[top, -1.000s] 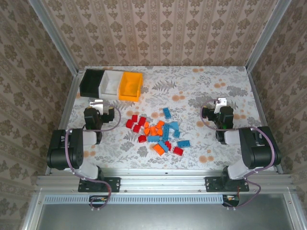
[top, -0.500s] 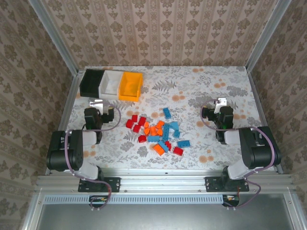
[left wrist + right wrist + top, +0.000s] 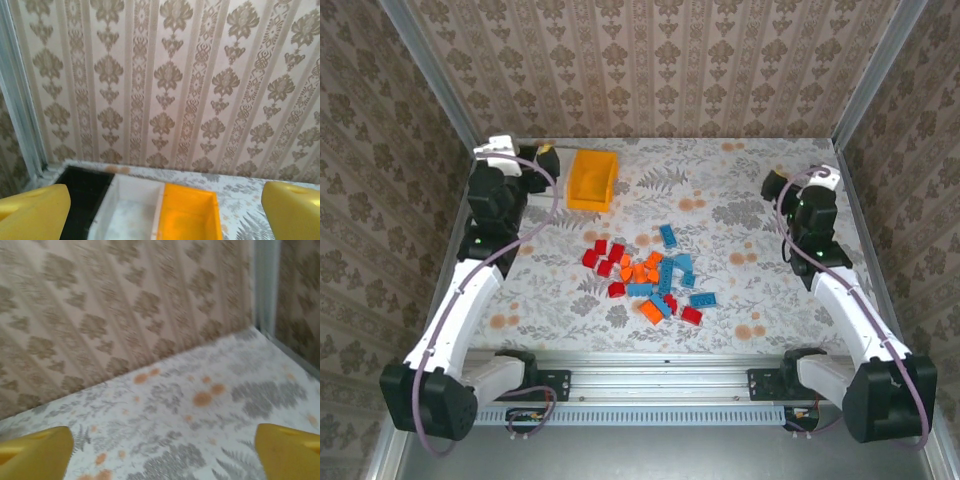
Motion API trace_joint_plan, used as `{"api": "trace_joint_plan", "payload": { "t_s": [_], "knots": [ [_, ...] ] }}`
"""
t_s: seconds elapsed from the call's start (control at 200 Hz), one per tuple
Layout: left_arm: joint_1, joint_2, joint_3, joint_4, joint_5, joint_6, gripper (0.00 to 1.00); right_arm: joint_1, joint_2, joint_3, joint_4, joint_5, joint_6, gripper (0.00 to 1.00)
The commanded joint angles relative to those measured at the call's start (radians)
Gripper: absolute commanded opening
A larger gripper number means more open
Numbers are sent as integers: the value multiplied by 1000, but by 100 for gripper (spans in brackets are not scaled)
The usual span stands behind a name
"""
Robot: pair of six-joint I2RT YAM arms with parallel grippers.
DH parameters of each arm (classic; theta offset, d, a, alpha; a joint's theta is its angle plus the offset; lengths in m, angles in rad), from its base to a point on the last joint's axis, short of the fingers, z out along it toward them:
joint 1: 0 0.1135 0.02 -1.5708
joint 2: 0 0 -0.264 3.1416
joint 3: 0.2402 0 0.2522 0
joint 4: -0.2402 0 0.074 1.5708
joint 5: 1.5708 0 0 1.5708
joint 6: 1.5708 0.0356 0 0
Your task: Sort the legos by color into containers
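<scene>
Both arms swung up from folded; left gripper (image 3: 162, 210) fingers apart near bins (image 3: 190, 212), right gripper (image 3: 162, 452) apart, legos (image 3: 650, 275) mid-table.

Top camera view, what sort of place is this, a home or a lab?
Probably a staged robot test cell, not a home: wallpapered panels set in aluminium posts, a floral-covered table, and a left arm and right arm bolted to a metal rail.

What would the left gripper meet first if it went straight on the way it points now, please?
Probably the wall, straight ahead between the open fingers of the left gripper, above the white bin, black bin and orange bin. It clears their rims; depth is unclear.
</scene>
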Motion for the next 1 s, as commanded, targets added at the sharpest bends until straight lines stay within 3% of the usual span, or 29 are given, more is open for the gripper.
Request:
{"api": "trace_joint_plan", "payload": {
  "t_s": [0.0, 0.135, 0.225, 0.46, 0.72, 0.995],
  "knots": [
    [26, 127, 25, -132, 158, -86, 100, -4, 39, -37, -151, -102, 128, 86],
    [-28, 360, 260, -334, 201, 16, 91, -4, 86, -18, -165, -121, 126, 82],
    [-66, 481, 353, -377, 214, 66, 87, -3, 114, -12, -173, -132, 128, 81],
    [-108, 811, 642, -553, 233, 84, 74, -3, 151, -1, -170, -167, 131, 79],
    [-133, 1001, 760, -584, 279, 45, 70, -2, 192, 9, -166, -204, 136, 77],
    [-196, 1078, 762, -529, 348, -15, 68, -1, 217, 17, -159, -226, 136, 76]
  ]
}}
